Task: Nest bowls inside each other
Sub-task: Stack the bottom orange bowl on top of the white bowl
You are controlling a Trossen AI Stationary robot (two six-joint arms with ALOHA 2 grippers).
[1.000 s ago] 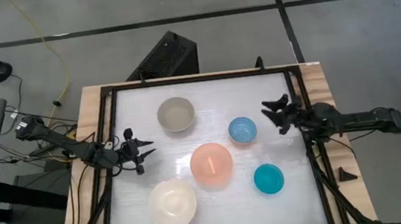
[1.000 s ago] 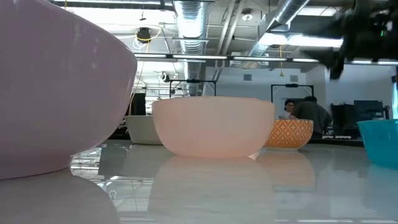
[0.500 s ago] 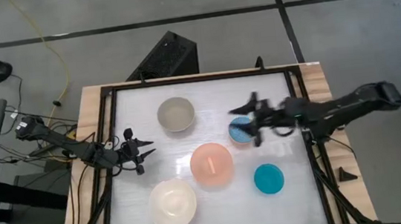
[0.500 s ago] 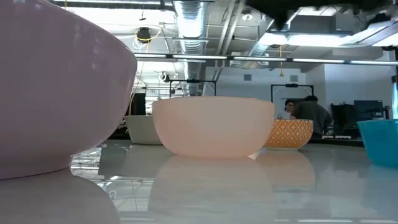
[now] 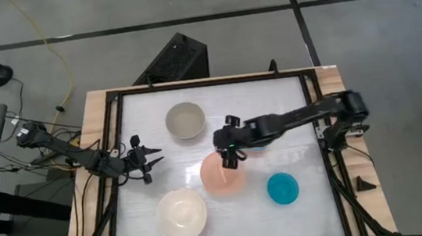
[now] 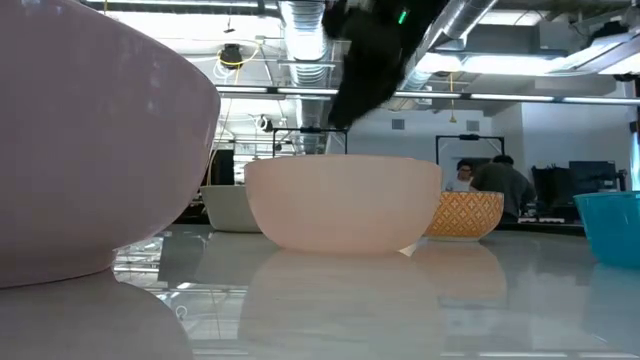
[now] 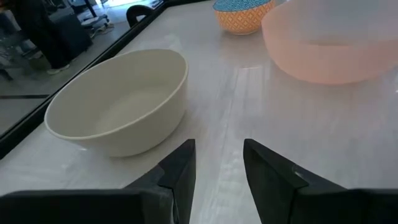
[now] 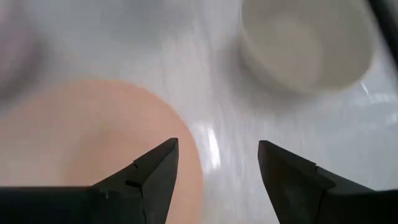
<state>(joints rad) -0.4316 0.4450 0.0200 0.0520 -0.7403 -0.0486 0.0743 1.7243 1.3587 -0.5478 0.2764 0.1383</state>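
Note:
Five bowls stand upright on their bases on the white table. The cream-white bowl (image 5: 181,214) is near left, the salmon-pink bowl (image 5: 222,176) mid-table, the grey-beige bowl (image 5: 185,120) far left of centre, and the teal bowl (image 5: 283,188) near right. The light blue bowl (image 6: 465,213), orange-patterned outside, is mostly hidden under my right arm in the high view. My right gripper (image 5: 229,154) hangs open above the pink bowl's far rim (image 8: 186,143), slanting down, touching nothing. My left gripper (image 5: 146,160) waits open at the left edge.
A black frame rail (image 5: 319,134) runs round the table's edges. Bare table lies between the pink bowl and the grey-beige bowl (image 8: 305,43). In the low view a person sits in the room behind the table (image 6: 495,185).
My right gripper has swung from the table's right edge toward the left, passing over the light blue bowl to a place above the pink bowl's far rim. It has tipped from near level to slanting down and rolled, staying open. No bowl has moved.

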